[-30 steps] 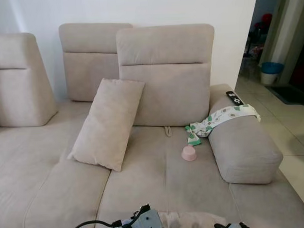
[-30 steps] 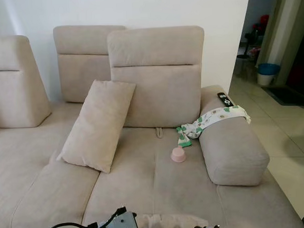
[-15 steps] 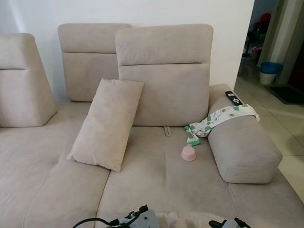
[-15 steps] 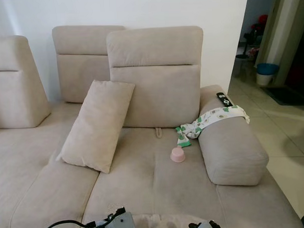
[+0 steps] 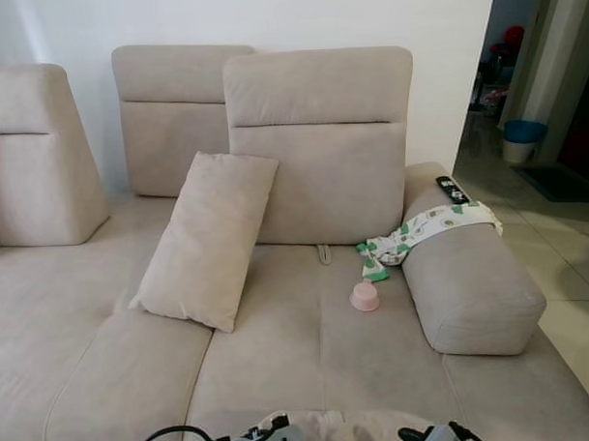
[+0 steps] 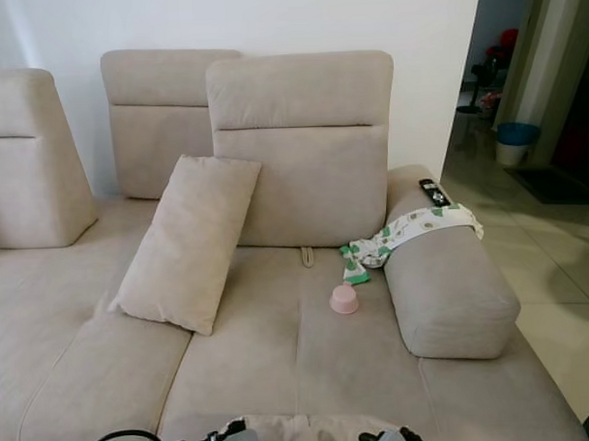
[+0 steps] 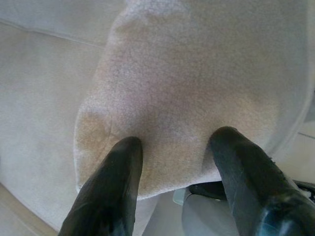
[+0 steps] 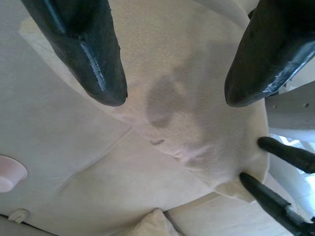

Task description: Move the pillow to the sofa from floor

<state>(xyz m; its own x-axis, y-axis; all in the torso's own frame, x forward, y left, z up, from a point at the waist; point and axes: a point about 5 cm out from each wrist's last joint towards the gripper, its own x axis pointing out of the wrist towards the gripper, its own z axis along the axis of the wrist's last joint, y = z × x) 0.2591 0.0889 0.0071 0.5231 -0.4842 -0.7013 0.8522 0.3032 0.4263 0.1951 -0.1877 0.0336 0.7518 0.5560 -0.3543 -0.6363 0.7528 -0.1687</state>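
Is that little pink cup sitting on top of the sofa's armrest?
No, the pink cup stands on the seat cushion, beside the armrest, not on it.

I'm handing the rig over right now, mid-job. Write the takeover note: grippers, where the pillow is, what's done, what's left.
Left gripper: fingers spread, pressed against the beige fabric pillow at its edge.
Right gripper: open around the same pillow from the other side.
Pillow: lying between both grippers, on the seat at the front edge of the beige sofa.
On the sofa: another beige cushion, small pink cup, patterned cloth, black remote.
Done: pillow brought to the sofa.
Left: draw the arms back.
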